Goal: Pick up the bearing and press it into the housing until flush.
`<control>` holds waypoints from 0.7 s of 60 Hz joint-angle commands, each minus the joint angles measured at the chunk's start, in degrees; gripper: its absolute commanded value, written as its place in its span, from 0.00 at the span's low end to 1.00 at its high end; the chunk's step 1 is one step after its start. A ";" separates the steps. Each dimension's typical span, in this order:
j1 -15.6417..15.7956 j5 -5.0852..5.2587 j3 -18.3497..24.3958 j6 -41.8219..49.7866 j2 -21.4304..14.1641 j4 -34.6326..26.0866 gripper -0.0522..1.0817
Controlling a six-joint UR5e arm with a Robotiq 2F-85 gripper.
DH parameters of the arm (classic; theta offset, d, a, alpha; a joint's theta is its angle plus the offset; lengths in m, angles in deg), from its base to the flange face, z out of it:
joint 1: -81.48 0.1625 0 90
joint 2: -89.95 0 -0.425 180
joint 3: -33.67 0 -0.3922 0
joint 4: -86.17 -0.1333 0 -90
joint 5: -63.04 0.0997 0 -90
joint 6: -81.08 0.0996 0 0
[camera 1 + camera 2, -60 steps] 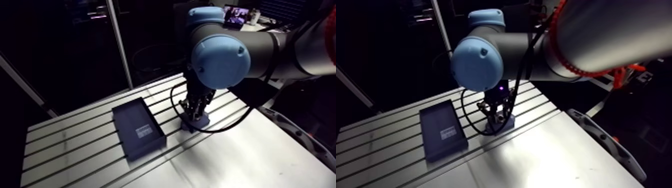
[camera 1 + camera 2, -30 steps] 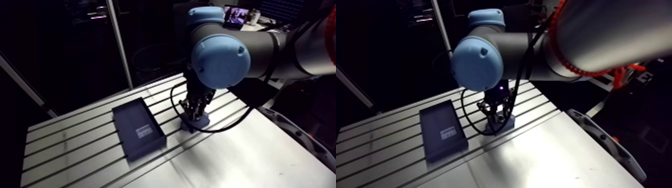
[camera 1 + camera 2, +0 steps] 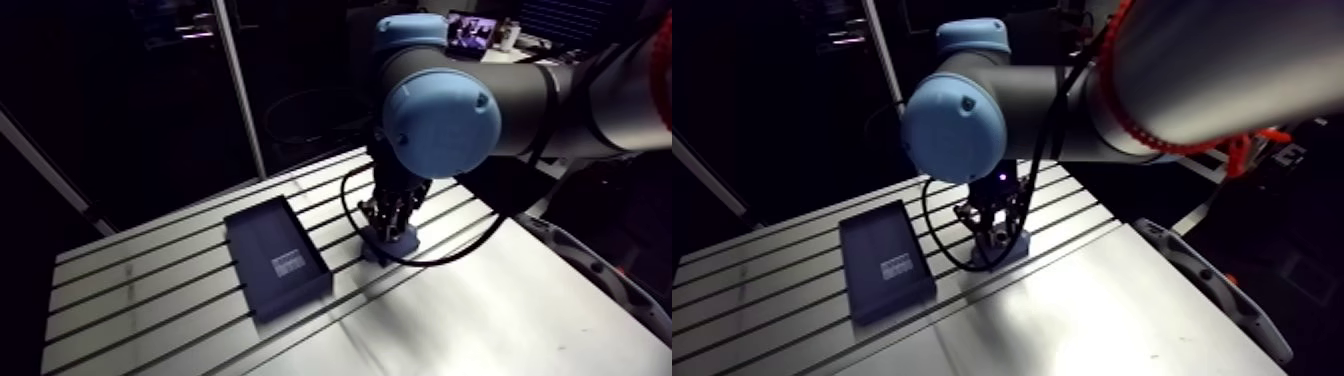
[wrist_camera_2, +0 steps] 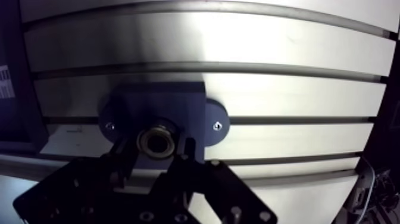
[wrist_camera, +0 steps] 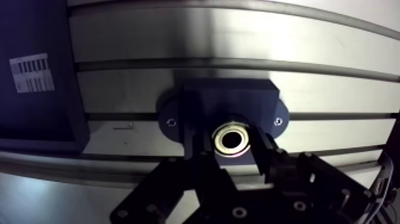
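Note:
In the wrist view the silver bearing (image 5: 233,127), a metal ring, sits at the bore of the dark blue housing (image 5: 229,98). That housing is a block with two screwed flange ears, standing on the slotted table. My gripper (image 5: 233,150) stands right over it, with a black finger pressed against each side of the ring. Whether the ring lies flush in the bore I cannot tell. In the arm view the gripper (image 3: 390,222) comes straight down onto the housing (image 3: 398,244) near the table's middle.
A dark flat box (image 3: 275,255) with a white label (image 5: 31,72) lies on the slotted aluminium table (image 3: 150,290) just beside the housing. A smooth plate (image 3: 480,320) covers the table's near right part.

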 commanded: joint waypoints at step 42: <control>0.00 0.00 -0.14 0.01 0.25 0.15 0.67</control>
